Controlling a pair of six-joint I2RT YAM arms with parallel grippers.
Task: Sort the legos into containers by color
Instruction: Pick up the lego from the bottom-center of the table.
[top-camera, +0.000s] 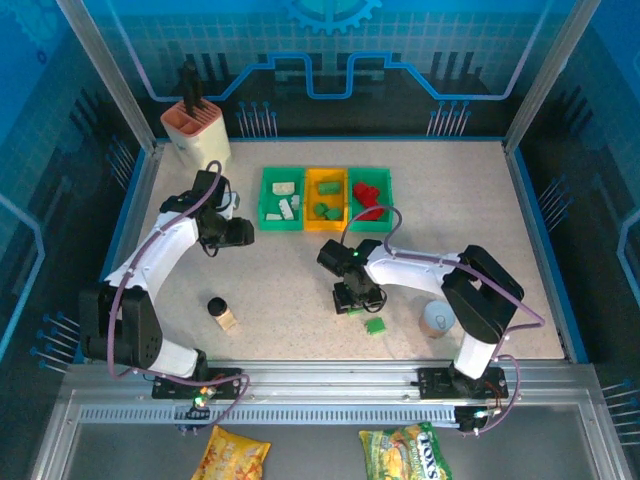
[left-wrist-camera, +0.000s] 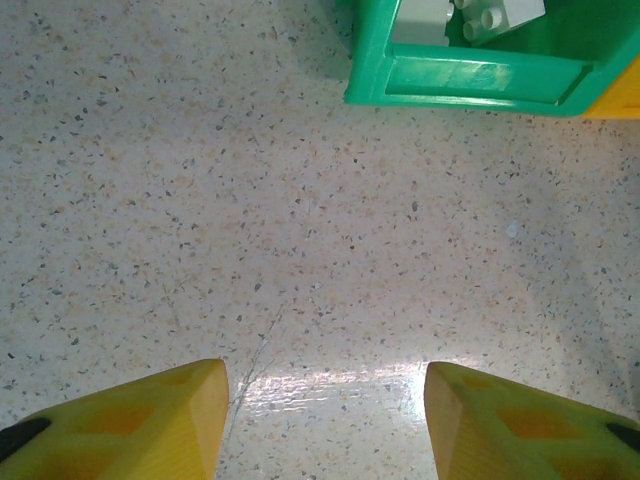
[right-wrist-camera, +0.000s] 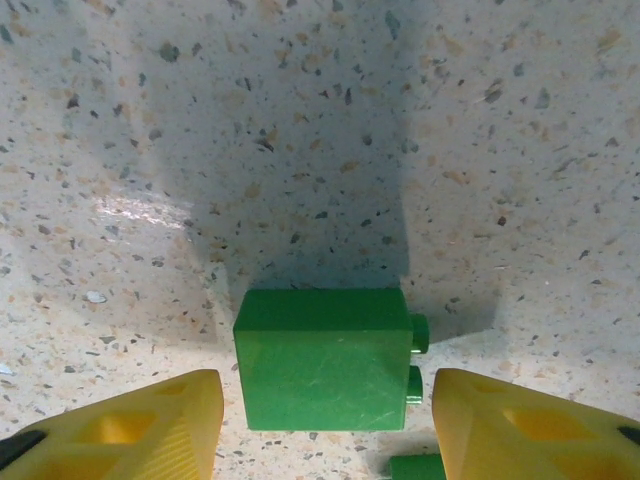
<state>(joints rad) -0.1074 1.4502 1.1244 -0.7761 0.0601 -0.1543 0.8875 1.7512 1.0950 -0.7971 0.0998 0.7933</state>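
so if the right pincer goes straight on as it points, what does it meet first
The green lego lying between the right pincer's open tips, though depth is unclear.

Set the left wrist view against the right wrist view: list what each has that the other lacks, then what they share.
Left wrist, not right wrist: a corner of the green bin holding cream bricks, and a sliver of the orange-yellow bin beside it. Nothing lies between the left gripper fingers.
Right wrist, not left wrist: a green brick lying on its side between the right gripper fingers, plus the edge of another green piece below it.
Both: the speckled tabletop and two yellow fingers at the bottom corners, standing apart.
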